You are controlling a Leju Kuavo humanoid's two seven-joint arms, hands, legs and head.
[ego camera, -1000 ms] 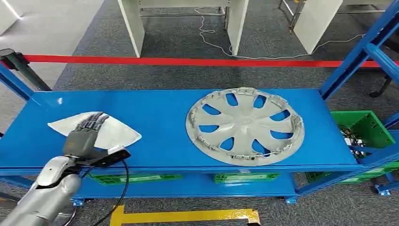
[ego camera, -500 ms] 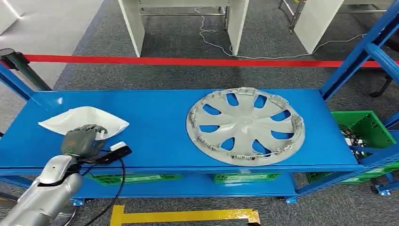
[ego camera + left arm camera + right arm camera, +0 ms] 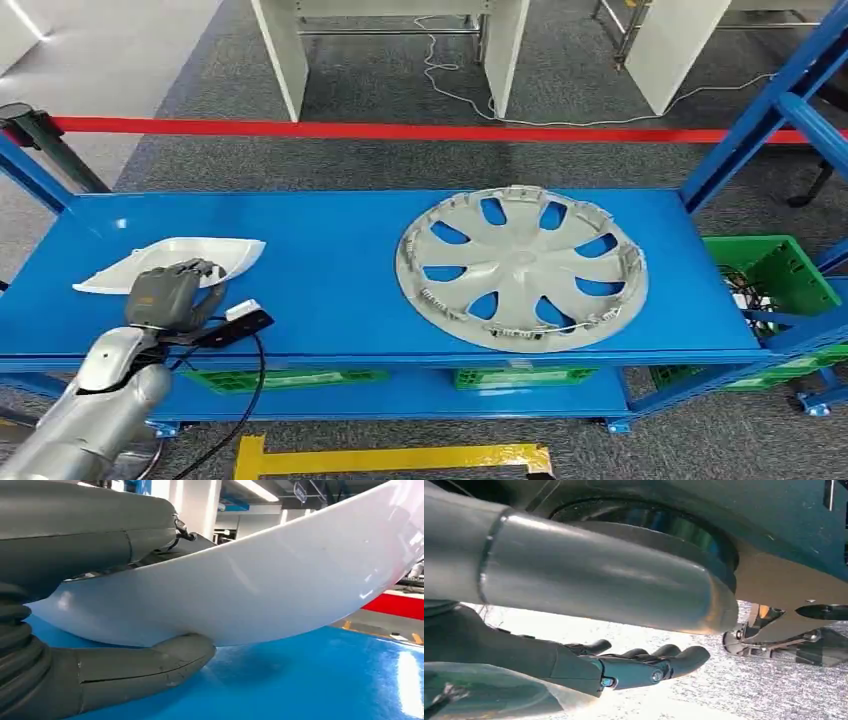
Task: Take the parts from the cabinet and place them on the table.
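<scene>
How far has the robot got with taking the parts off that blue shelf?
Nothing looks delivered yet. The left hand grips the white curved part, thumb beneath and fingers above, tilted up off the blue shelf. The grey wheel cover lies untouched on the shelf. The right hand hangs down holding nothing. Both parts have yet to reach the table.

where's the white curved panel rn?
Head view: white curved plastic panel sits at the left end of the blue shelf top, gripped by the left hand, well left of the silver hubcap.
</scene>
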